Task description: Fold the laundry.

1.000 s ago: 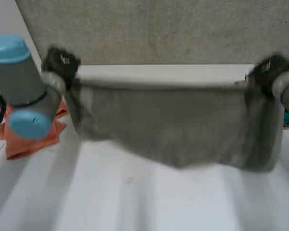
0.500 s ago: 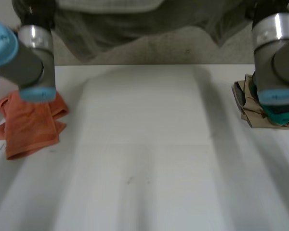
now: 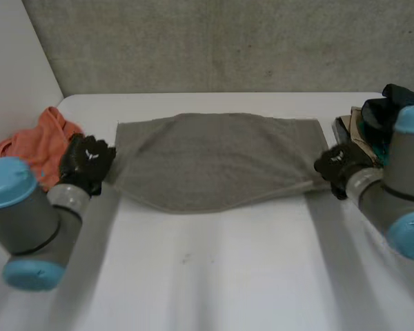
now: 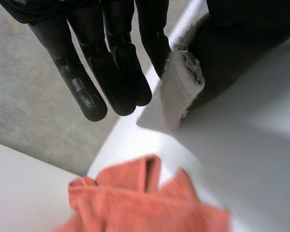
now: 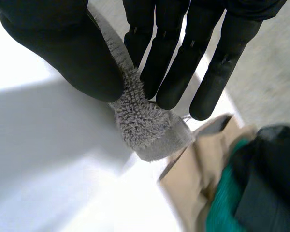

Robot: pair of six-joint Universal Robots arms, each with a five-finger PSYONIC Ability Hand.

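White table (image 3: 214, 276), grey concrete-looking wall (image 3: 228, 41) behind. Grey towel (image 3: 214, 158) lies flat across the far middle of the table, long side running left-right. Its near edge bows toward the robot in the centre.

Left hand (image 3: 86, 164) is at the towel's near-left corner. In the wrist view the fingers (image 4: 116, 63) are straight and the corner is pinched between one of them and the thumb (image 4: 241, 43), so it's grasping the towel.

Right hand (image 3: 338, 165) is at the near-right corner. Straight fingers (image 5: 169, 67) clamp a tuft of terry against the thumb (image 5: 63, 53), also grasping the towel.

Orange cloth (image 3: 38, 145) is crumpled at far left, just beside the left hand and clear of the towel. Pile of folded laundry (image 3: 372, 121) (tan, teal, dark) sits at far right, close to the right hand.

Handling, my read:
- Terry looks soft, limp and light. It has no stiffness, so the middle will sag when lifted.
- The looped pile should give decent grip, so slip risk seems low, but a shallow corner pinch could pull out under tension.
- The corners are the right places to hold. Keep the two hands level and the edge taut between them so the fold line comes out straight.
- Watch the right corner near the pile, where it could snag.
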